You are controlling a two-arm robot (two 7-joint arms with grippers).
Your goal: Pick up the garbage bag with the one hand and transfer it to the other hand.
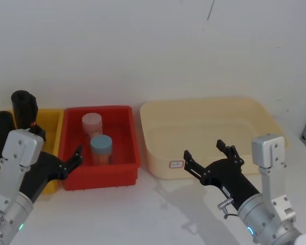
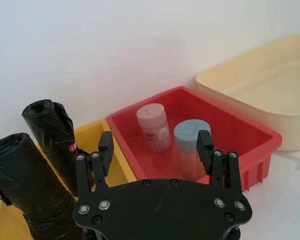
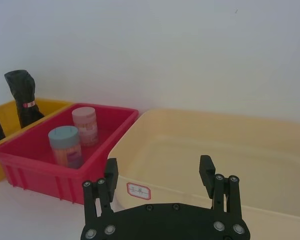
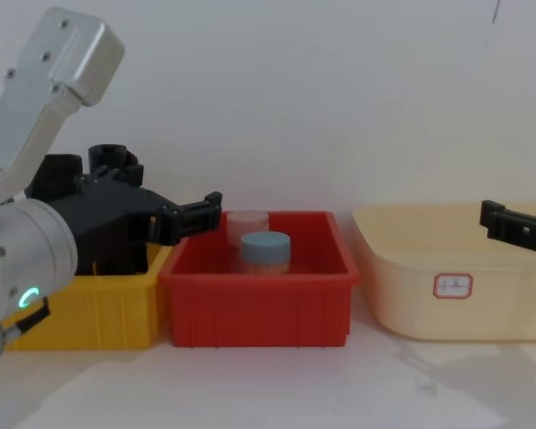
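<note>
Plain white wall (image 1: 143, 51) (one thin dark mark (image 1: 210, 11) high up) behind a white tabletop (image 1: 158, 219), softly lit

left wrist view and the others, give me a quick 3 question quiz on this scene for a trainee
1. True or false: the left gripper is shut on the garbage bag.
2. What colour is the bin that holds the blue-lidded jar? A) yellow B) red C) cream
3. Fill in: the right gripper hovers open by the front wall of the ___ tub.

Key:
1. False. It is open and holds nothing.
2. B, the red bin.
3. Cream: it is the cream tub.
</note>
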